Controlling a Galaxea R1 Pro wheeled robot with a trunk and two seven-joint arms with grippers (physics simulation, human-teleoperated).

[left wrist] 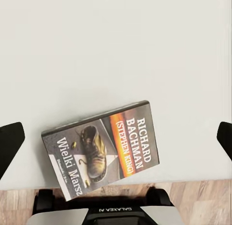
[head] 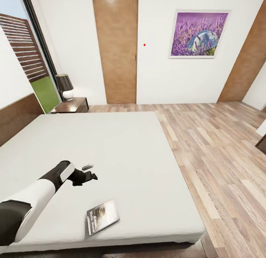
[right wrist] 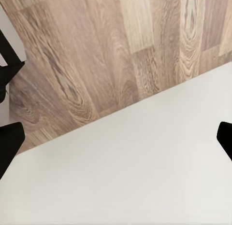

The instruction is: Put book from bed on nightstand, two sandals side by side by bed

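Now we are looking down on the thin paperback book with its grey-and-dark boot picture and orange band of white lettering, lying flat and face up on the plain light-grey mattress of the large bed, near the mattress edge closest to us. Its long axis is running slantwise to that edge, one short end pointing toward the wood-plank floor side and slightly away from us. In the left wrist view the cover is sitting tilted between the two black fingertips, and the lettering is reading "Richard Bachman (Stephen King)" along the orange band and "Wielki Marsz" on the dark strip. We are holding our left gripper out over the mattress, beyond the book and apart from it, its fingers spread wide and grasping nothing. Our right gripper is likewise spread, its dark fingertips sitting at opposite edges of its own view over a pale surface beside the floor planks, with nothing between them. At the far corner of the bed a low dark reddish-brown wooden nightstand is carrying a small lamp with a black shade, next to the tall black-framed window.
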